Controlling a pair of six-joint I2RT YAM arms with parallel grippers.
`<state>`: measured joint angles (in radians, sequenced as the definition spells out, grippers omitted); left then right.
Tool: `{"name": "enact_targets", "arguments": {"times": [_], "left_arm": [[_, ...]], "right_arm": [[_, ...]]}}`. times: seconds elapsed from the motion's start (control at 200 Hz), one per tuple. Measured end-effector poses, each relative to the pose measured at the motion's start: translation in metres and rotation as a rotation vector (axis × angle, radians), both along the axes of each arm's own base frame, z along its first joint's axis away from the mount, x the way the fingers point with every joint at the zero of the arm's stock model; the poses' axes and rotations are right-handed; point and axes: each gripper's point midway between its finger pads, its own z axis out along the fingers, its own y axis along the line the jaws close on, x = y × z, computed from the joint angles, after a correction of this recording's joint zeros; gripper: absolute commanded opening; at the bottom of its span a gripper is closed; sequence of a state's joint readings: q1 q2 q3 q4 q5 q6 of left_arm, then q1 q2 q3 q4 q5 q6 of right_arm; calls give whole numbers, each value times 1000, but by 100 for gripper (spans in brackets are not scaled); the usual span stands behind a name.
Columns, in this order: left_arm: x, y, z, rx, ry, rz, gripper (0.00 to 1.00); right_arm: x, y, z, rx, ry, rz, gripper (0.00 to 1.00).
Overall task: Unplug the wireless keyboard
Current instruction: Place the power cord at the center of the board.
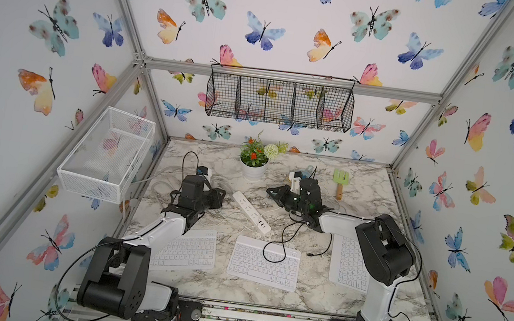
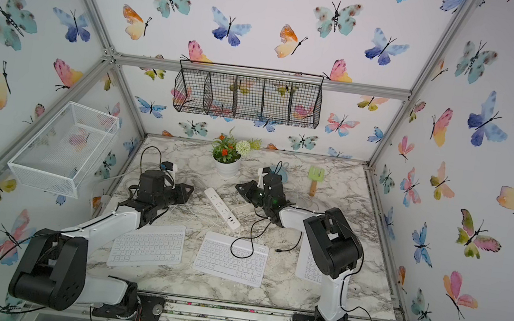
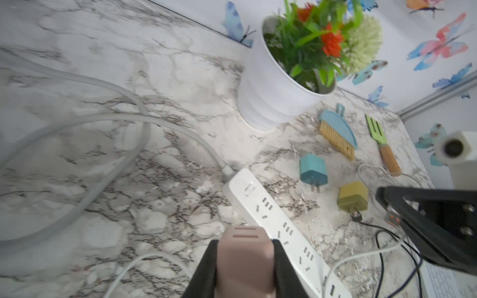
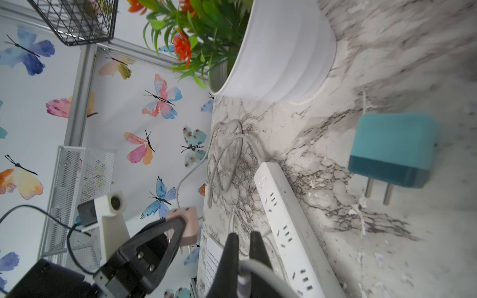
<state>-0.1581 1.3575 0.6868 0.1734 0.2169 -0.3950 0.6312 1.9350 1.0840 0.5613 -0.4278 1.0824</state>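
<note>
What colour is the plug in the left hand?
The plug is dusty pink; clearest in the left wrist view.

Tabletop (image 1: 365, 196) was smooth marble-print laminate, pot (image 3: 268, 85) was smooth satin white, strip (image 3: 273, 222) near the pot was smooth white plastic, pink plug (image 3: 244, 260) showed matt plastic, fork (image 3: 382, 144) beside the pot had a wooden handle, basket (image 1: 278, 101) above the pot was black wire.

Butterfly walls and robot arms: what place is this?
Probably a robot practice booth: a metal frame holds butterfly wallpaper, two robot arms are mounted at the marble table, and three keyboards lie there.
</note>
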Motion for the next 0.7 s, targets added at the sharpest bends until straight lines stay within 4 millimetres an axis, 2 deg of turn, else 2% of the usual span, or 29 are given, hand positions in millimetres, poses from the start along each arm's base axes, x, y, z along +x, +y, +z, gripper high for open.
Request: {"name": "enact_targets", "arguments": {"times": [0.175, 0.32, 0.511, 0.701], "left_arm": [[10, -2, -15, -38, 56, -2, 0], [15, -5, -36, -63, 116, -10, 0], [22, 7, -59, -109, 163, 19, 0], [38, 12, -76, -139, 198, 36, 0]], "right_arm": [[-31, 25, -4, -31, -13, 103, 5], [-48, 40, -5, -54, -25, 167, 5], [-40, 58, 4, -42, -62, 209, 6], [-40, 63, -11, -74, -50, 231, 6]]}}
